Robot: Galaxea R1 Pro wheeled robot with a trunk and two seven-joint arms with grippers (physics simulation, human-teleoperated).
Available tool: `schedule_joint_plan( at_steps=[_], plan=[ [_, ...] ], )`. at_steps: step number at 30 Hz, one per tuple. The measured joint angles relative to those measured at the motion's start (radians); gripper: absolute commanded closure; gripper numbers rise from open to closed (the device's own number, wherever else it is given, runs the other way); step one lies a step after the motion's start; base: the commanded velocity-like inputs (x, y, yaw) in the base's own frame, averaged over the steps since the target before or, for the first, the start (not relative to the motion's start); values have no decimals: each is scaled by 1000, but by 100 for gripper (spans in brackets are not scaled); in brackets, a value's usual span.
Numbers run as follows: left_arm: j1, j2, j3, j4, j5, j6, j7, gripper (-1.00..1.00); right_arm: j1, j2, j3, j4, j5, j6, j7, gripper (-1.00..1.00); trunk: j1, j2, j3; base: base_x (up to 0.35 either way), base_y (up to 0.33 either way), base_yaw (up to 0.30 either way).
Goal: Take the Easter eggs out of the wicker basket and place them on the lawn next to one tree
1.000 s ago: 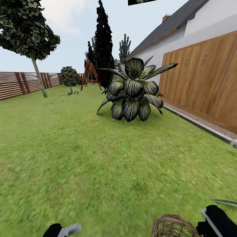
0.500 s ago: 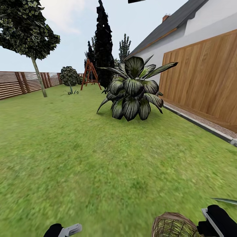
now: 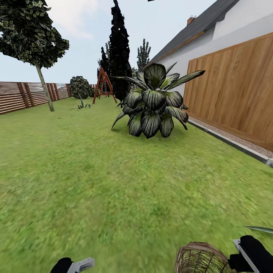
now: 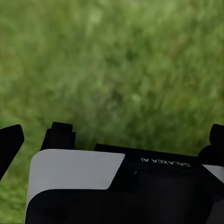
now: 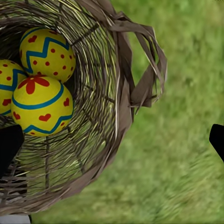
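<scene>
Right tool: its 2 black fingertips sit spread wide apart, 1 over the inside of the wicker basket, the other over open grass, so the basket's wall and rim lie between them. Whether either finger touches the weave cannot be told. From the head view the same basket stands just to the left of the right tool, on the lawn.

Inside the basket, on the near-fingertip side: 3 Easter eggs packed touching one another. 1 carries a red flower and blue bands, a 2nd red dots and a zigzag, the 3rd is half cut off at the frame edge. A loop handle sticks out from the rim toward the open grass.

Left tool: low at the left, well apart from the basket, hanging over bare grass. Its fingertips stand far apart with nothing between them.

Well ahead of both tools: a broad-leaved striped plant near a wooden wall of the white house. Farther off, a thin-trunked tree, a tall black conifer, a slat fence and a red-brown wooden frame.
</scene>
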Motion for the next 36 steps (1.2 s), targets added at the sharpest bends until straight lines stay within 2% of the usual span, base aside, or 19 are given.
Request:
schedule_joint_plan(
  at_steps=[6,13,27,36],
  plan=[
    [0,0,0,-1,0,0,-1,-100,0,7,2,0,4,0,-2,-100,0,0,0,0,0,0],
    [0,-11,-4,0,0,-1,-2,-100,0,8,1,0,5,0,-2,-100,0,0,0,152,-114,0],
    [0,-14,-5,0,1,-1,-2,-100,0,8,3,-2,5,1,-2,-100,0,0,0,16,-33,0],
    [0,-14,-5,0,1,-1,-1,-100,0,9,4,-2,5,1,-2,-100,0,0,0,150,-140,0]
  ],
)
